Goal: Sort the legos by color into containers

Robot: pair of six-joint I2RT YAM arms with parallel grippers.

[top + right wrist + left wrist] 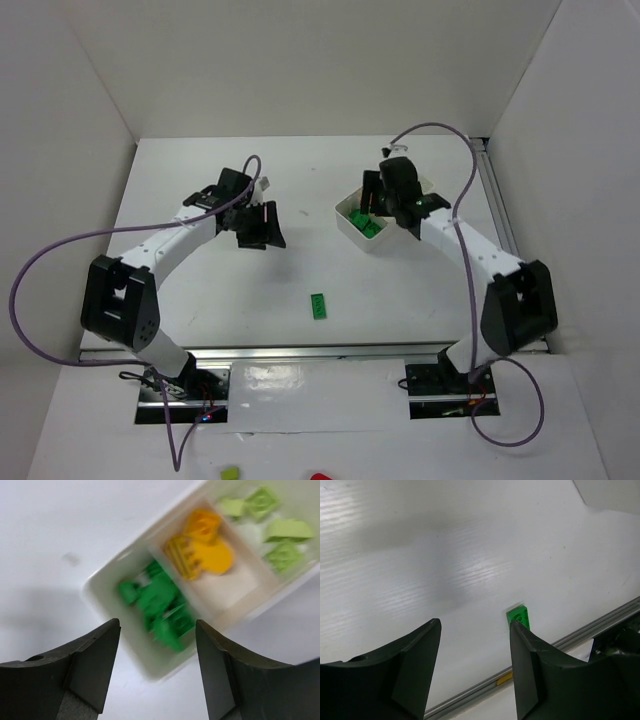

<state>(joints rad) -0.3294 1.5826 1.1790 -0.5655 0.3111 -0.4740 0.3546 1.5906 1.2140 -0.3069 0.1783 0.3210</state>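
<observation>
Blurrily, the tray [150,666] shows green, yellow and pale legos [205,550] by compartment — right gripper [157,627] spread empty above it; left gripper [475,627] spread too, over white table [420,555] by one loose green lego [518,616].

L arm [165,243] was bent at the elbow above its base, near-left, forearm angled fwd & inward toward centre. L hand [475,672] pointed down at a tilt. Its 2 dark fingers [415,665] stood apart w/ nothing btwn them. R arm [478,258] was bent the same way on the near-right, forearm angled fwd & inward. R hand [157,672] faced down too, its fingers [90,665] spread about as wide as the L's, nothing gripped. The hands were well apart from each other, both beyond the bases.
</observation>
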